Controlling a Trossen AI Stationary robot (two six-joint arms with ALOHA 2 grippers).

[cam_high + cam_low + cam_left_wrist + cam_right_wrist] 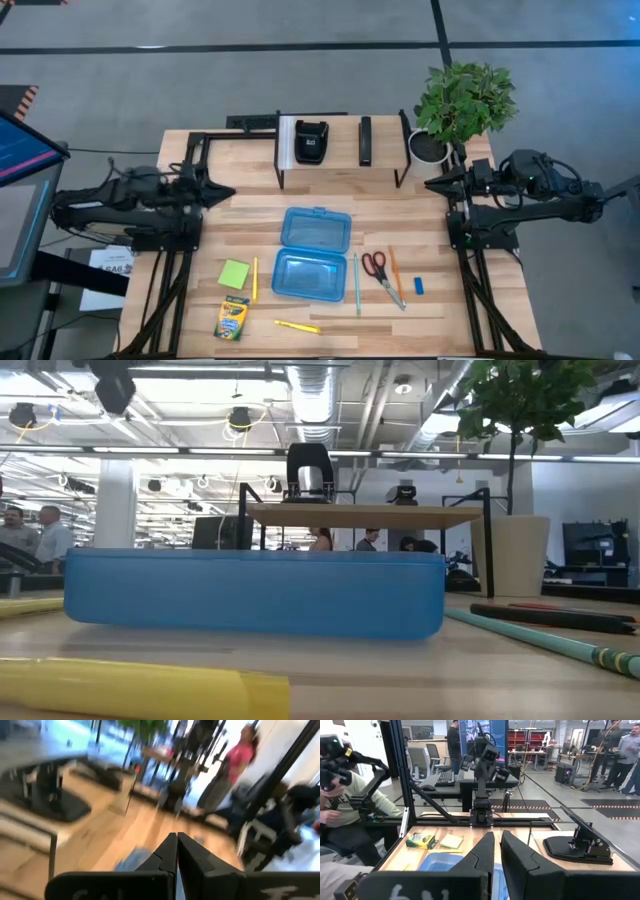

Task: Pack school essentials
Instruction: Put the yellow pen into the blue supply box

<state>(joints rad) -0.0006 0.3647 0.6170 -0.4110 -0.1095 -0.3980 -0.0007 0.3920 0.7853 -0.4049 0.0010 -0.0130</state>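
Wooden worktop [330,190], and on my feed the school essentials lie spread along its near half around an open translucent blue case [315,253]. I count one green sticky-note pad [234,274], one crayon box [232,318], one yellow highlighter [297,326], one yellow pencil [255,278], one orange pencil [396,276], one teal pen [356,284], one pair of red-handled scissors [382,275] and one blue eraser [419,286]. My left hand [177,851] hangs at the left edge, fingers pressed together, holding nothing. My right hand [498,851] hangs at the right edge, fingers a narrow slit apart, empty.
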